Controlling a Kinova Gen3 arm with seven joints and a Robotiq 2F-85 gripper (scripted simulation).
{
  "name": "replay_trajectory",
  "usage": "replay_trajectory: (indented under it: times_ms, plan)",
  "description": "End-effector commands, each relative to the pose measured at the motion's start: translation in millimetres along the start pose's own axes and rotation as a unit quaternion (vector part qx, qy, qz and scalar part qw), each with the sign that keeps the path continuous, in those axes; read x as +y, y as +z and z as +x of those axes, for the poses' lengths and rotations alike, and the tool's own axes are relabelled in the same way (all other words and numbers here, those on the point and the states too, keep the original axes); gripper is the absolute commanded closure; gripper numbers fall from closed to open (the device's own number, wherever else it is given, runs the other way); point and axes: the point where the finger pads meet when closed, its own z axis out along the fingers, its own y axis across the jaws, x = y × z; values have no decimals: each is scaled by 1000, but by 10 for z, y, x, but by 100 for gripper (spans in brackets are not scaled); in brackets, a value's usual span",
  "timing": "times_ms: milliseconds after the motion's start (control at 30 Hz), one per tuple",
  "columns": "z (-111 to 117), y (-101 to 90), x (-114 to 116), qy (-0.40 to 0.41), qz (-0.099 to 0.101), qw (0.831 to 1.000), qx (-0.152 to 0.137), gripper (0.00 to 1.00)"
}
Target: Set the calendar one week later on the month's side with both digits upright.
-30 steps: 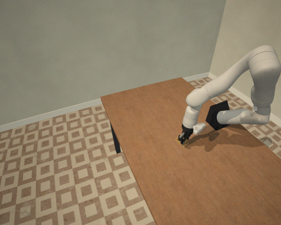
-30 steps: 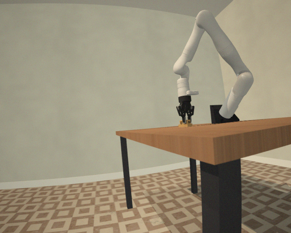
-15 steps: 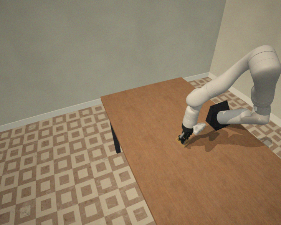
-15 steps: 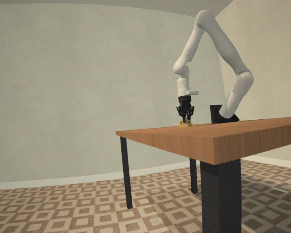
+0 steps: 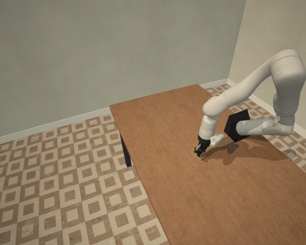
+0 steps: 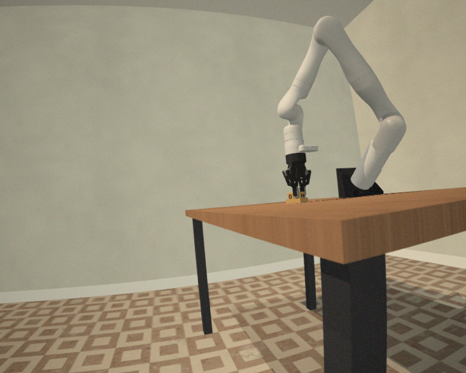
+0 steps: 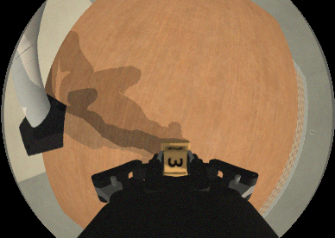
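Observation:
The small yellow calendar tray [image 5: 202, 158] [image 6: 296, 201] sits on the table under my gripper [image 5: 199, 153] [image 6: 298, 193] [image 7: 175, 157]. In the wrist view a yellow cube [image 7: 175, 162] with a 3 on top is between the fingertips, which touch its two sides; the gripper is shut on it. A second mark, like a 1, shows just beyond the 3. In the exterior view a block face with a 0 [image 6: 289, 197] shows left of the fingers and a face with an N [image 6: 303, 195] right of them. The fingers hide the middle of the calendar.
The brown table [image 5: 169, 126] [image 6: 265, 220] [image 7: 207, 72] carries the calendar. The arm's black base plate [image 5: 230, 127] [image 6: 344, 182] [image 7: 43, 134] stands to the right of the calendar in the top and exterior views. The arm's shadow lies across the table beside the tray.

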Motion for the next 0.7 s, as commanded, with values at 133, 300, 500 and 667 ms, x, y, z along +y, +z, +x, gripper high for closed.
replay_trajectory:
  times_ms: [133, 300, 500, 667]
  plan:
    - [-3, -10, 2, 0, 0, 1000, 0, 74]
    - [-3, -114, 2, 0, 0, 1000, 0, 74]
    - [-3, -296, 2, 0, 0, 1000, 0, 74]
    - [-2, -591, 1, 0, 0, 1000, 0, 74]
